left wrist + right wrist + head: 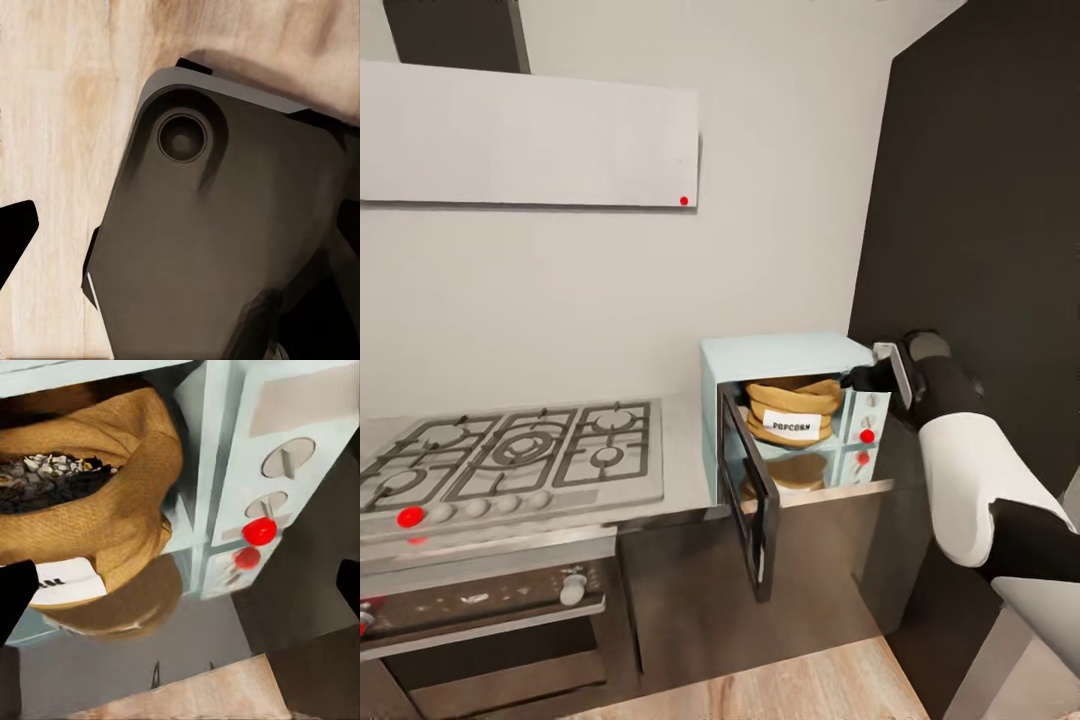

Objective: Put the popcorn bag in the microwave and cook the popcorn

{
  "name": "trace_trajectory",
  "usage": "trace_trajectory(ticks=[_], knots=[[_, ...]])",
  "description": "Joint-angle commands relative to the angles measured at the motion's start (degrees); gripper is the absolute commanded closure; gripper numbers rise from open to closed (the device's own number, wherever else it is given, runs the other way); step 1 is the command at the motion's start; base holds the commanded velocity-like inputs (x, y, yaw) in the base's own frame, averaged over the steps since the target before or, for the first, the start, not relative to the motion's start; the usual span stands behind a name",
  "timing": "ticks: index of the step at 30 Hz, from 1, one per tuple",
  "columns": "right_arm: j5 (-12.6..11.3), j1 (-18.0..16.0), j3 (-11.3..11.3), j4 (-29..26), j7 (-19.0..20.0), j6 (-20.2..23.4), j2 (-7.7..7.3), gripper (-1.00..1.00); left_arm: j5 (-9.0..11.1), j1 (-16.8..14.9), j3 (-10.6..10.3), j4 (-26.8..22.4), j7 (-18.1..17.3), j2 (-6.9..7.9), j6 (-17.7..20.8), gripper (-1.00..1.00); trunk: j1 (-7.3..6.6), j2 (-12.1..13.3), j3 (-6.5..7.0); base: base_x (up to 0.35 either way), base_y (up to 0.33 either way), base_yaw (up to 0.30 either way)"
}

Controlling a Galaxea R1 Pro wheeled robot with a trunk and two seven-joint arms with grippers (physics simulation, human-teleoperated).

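The pale mint-blue microwave stands at the right end of the grey countertop, with its dark glass door swung wide open toward me. Inside sits the tan popcorn bag, upright, its white "POPCORN" label facing out. My right gripper hovers open at the microwave's front, just beside the control panel, holding nothing. The right wrist view shows the bag, two white knobs and the red light between the spread fingertips. My left gripper hangs open over the floor.
A gas hob lies left of the microwave, with a dark built-in oven below it. A tall dark panel rises close on the right. Under the left gripper sit the robot's dark base and the wooden floor.
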Motion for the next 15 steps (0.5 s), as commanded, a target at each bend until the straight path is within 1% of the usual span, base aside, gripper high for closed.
trace_trajectory(ticks=[1, 3, 4, 6, 7, 9, 10, 11, 12, 13, 14, 15], knots=[[0.6, 0.7, -0.1, -0.1, 0.7, 0.2, -0.06, -1.00, 0.2, 0.0, 0.1, 0.0, 0.1, 0.00, -0.2, -1.00, -0.01, -0.1, -0.07, -0.073, 0.000, 0.000], [0.6, 3.6, -0.1, -0.2, 0.9, 0.2, -0.23, -1.00, 0.1, 0.0, 0.1, 0.0, 0.1, 0.02, -0.2, -1.00, -0.01, -0.1, -0.07, -0.028, 0.000, 0.000], [0.6, 5.9, -0.1, -0.2, 1.0, 0.2, -0.40, -1.00, 0.1, 0.0, 0.1, 0.0, 0.1, 0.02, -0.2, -1.00, -0.01, -0.1, -0.07, -0.008, 0.000, 0.000], [0.4, 8.3, -0.1, -0.2, 1.1, 0.2, -0.75, -1.00, 0.1, 0.0, 0.1, 0.0, 0.1, 0.03, -0.2, -1.00, -0.01, -0.1, -0.07, -0.003, 0.000, 0.000], [0.3, 9.1, -0.1, -0.2, 1.9, 0.2, -0.89, -1.00, 0.1, 0.0, 0.1, 0.0, 0.1, 0.03, -0.2, -1.00, -0.01, -0.1, -0.07, -0.001, 0.000, 0.000], [0.3, 10.4, -0.1, -0.2, 5.3, 0.2, -1.25, -1.00, 0.1, 0.0, 0.1, 0.0, 0.1, 0.04, -0.2, -1.00, -0.01, -0.1, -0.07, 0.000, 0.000, 0.000], [0.5, 11.1, -0.1, -0.2, 7.0, -0.8, -1.53, -1.00, 0.1, 0.0, 0.1, 0.0, 0.1, 0.03, -0.2, -1.00, -0.01, -0.1, -0.07, 0.000, 0.000, 0.000], [0.7, 12.1, -0.1, -0.2, 9.8, -3.0, -2.12, -1.00, 0.1, 0.0, 0.1, 0.0, 0.1, 0.03, -0.2, -1.00, -0.01, -0.1, -0.07, 0.000, 0.000, 0.000], [0.6, 13.3, -0.1, -0.2, 13.3, -6.8, -2.98, -1.00, 0.1, 0.0, 0.1, 0.0, 0.1, 0.03, -0.2, -1.00, -0.01, -0.1, -0.07, 0.000, 0.000, 0.000], [0.6, 13.7, -0.1, -0.2, 14.7, -9.2, -3.16, -1.00, 0.1, 0.0, 0.1, 0.0, 0.1, 0.03, -0.2, -1.00, -0.01, -0.1, -0.07, 0.000, 0.000, 0.000], [0.5, 14.2, -0.1, -0.1, 16.2, -14.1, -3.10, -1.00, 0.1, 0.0, 0.1, 0.0, 0.1, 0.03, -0.2, -1.00, -0.01, -0.1, -0.07, 0.000, 0.000, 0.000], [0.4, 14.4, -0.1, -0.1, 16.6, -16.4, -3.04, -1.00, 0.1, 0.0, 0.1, 0.0, 0.1, 0.03, -0.2, -1.00, -0.01, -0.1, -0.07, 0.000, 0.000, 0.000]])
